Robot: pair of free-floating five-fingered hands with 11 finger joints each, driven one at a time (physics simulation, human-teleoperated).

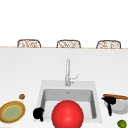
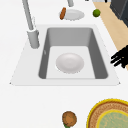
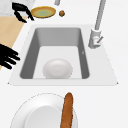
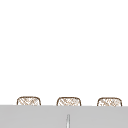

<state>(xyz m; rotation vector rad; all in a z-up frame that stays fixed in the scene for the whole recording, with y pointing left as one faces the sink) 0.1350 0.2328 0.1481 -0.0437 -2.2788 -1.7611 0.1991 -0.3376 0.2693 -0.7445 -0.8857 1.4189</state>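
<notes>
Presently, entries by position on the white surface [image 1: 22, 72].

Left hand [image 1: 38, 113]: black, hovering at the front left corner of the sink [image 1: 45, 86]; fingers curled inward with nothing between them. It also shows in the left side view at the right edge, over the sink's front rim.

Right hand [image 1: 110, 102]: black, just past the sink's right rim, at the near edge of the white plate [image 1: 121, 106]; fingers relaxed and hanging down, pinching nothing.

White plate: right of the sink, carrying a brown baguette [image 1: 115, 96] along its far edge.

Lime [image 1: 122, 123]: front right corner of the surface.

Red ball [image 1: 67, 114]: large, at the sink's front middle.

White bowl [image 2: 69, 62]: on the basin floor.

Faucet [image 1: 67, 72]: at the sink's back rim.

Yellow-rimmed plate [image 1: 12, 112]: front left of the surface, with a small brown round object [image 1: 22, 96] just behind it.
</notes>
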